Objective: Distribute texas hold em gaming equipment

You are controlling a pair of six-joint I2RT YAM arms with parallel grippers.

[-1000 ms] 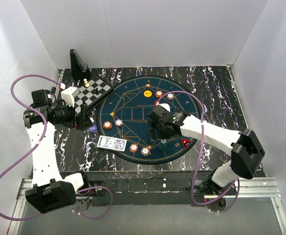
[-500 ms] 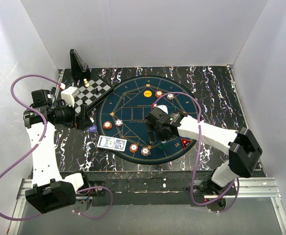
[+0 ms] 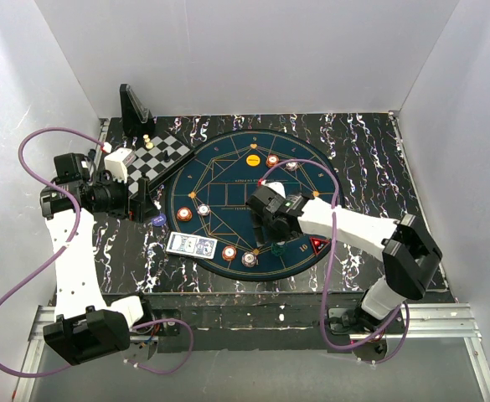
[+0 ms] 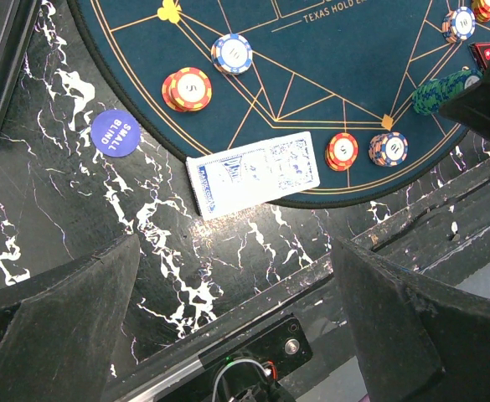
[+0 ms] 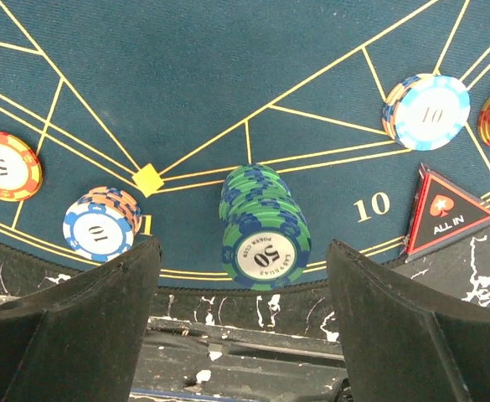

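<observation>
Straddling the green chip stack [image 5: 261, 228] at the near edge of the mat [image 5: 186, 67], our right fingers [image 5: 94, 327] stood open; left fingers [image 4: 60, 327] open too. Closing off-centre, we judged, could topple the leaning stack.

Your left arm [image 3: 70, 251] and right arm [image 3: 358, 226]: white link shells, black joint housings. Purple cable [image 3: 25, 151] loops off each. Fingers [image 5: 77, 335] matte black, blocky, possibly plastic.

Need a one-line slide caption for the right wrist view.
Open right hand framing a green chip stack at the edge of the blue mat, red ALL IN marker nearby.
</observation>
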